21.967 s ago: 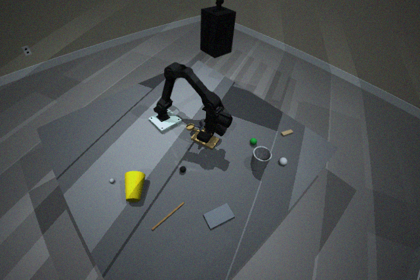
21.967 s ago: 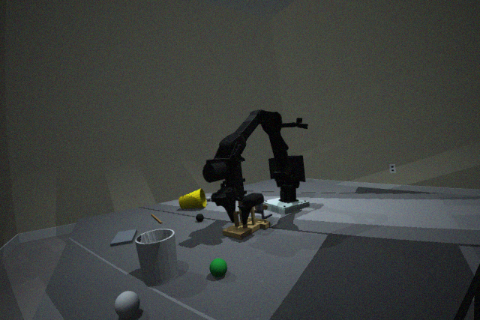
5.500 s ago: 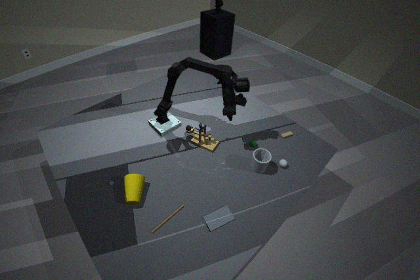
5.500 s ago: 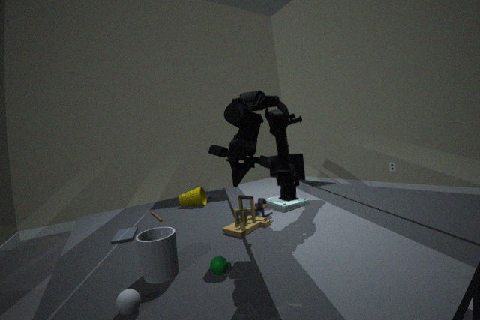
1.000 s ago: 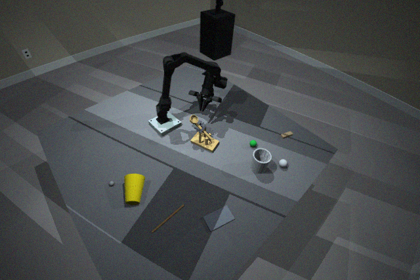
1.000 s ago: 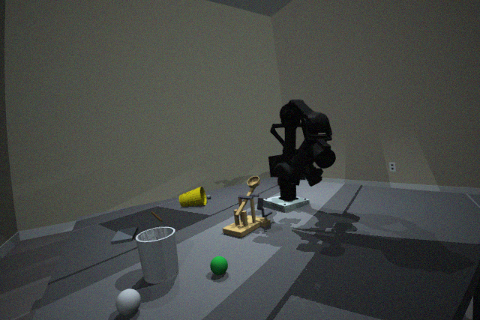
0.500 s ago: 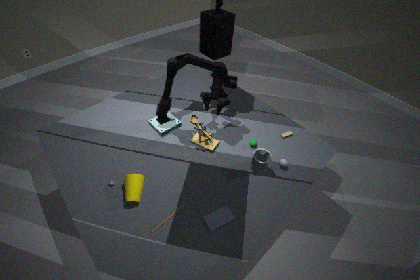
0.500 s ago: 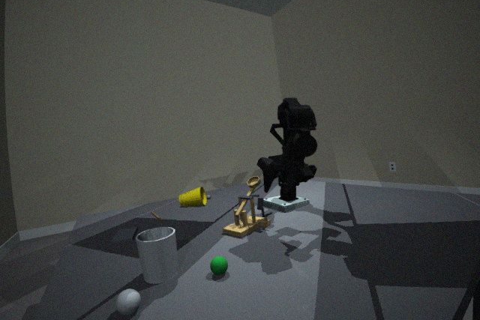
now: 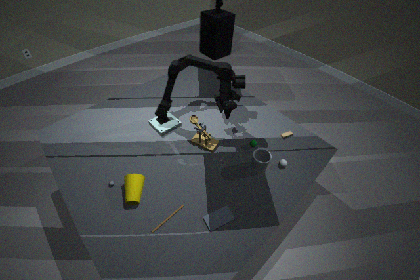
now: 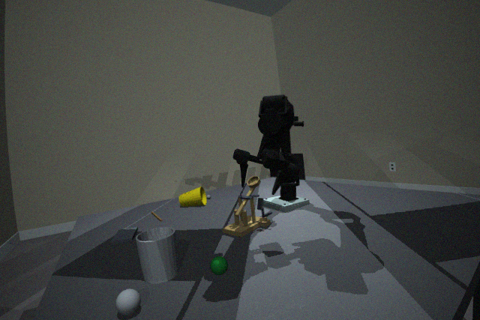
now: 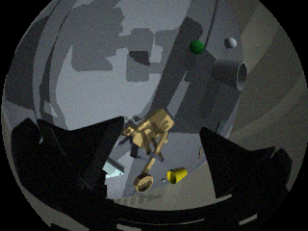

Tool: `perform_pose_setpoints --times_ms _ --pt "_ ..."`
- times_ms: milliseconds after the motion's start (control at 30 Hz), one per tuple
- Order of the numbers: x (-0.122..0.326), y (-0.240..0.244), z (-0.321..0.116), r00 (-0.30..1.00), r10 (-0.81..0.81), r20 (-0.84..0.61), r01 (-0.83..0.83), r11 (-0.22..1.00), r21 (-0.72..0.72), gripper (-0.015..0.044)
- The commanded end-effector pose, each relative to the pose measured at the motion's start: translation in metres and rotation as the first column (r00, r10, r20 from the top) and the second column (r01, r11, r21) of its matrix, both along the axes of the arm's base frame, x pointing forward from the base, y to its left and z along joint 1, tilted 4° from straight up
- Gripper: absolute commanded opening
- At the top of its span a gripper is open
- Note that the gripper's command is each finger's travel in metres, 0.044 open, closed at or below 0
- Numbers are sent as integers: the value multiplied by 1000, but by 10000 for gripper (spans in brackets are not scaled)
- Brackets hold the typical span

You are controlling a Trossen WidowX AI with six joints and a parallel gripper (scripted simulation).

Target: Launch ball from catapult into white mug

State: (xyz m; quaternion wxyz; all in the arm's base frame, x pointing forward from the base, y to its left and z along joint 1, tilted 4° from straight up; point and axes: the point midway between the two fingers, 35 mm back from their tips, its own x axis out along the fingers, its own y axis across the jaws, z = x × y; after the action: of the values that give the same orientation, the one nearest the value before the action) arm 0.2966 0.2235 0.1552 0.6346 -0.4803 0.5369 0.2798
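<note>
The wooden catapult stands on the table, its throwing arm tilted up and its spoon empty. The white mug stands upright; its inside is too dark to read. A green ball lies near the mug, and a white ball lies on its other side. A small grey ball lies beside the yellow cup. My gripper is wide open and empty, above the table near the catapult.
A yellow cup, a wooden stick and a thin grey plate are away from the arm's base plate. A small wooden block lies near the table edge beyond the green ball.
</note>
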Motion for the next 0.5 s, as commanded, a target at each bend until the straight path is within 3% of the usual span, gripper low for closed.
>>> perform_pose_setpoints --times_ms 0,467 --pt "21 0 5 995 -96 29 93 993 72 440" --pt "90 -10 35 915 -393 88 344 876 337 440"
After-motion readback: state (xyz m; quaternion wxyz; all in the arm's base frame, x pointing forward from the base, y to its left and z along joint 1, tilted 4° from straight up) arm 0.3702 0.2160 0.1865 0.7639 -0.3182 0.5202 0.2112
